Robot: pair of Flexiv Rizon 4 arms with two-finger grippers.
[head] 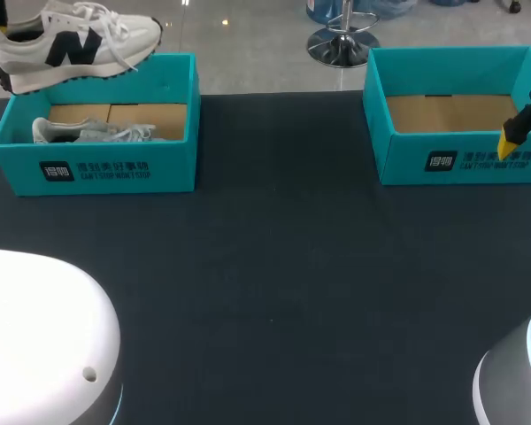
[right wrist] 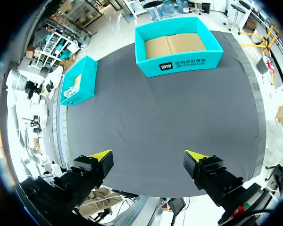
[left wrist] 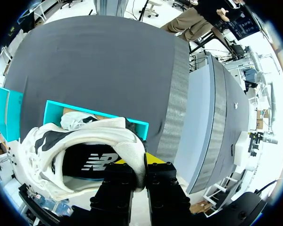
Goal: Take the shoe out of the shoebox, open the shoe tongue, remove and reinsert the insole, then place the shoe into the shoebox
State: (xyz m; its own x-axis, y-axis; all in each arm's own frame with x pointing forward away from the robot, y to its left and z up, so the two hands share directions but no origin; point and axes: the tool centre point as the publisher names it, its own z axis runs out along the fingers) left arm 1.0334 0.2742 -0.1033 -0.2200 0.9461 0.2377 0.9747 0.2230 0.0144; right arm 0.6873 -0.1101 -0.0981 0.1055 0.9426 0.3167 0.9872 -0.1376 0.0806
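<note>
Pinched at the heel collar by the left gripper over the left shoebox, the shoe is best carried clear of the box wall and set sole-down on the table, the right gripper being spread wide.

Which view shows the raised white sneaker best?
Head view: the white sneaker with the dark side logo shows nearly whole, side-on, above the teal cardboard shoebox. The left wrist view shows most of it from above, pinched by the left hand. The right wrist view misses it.
</note>
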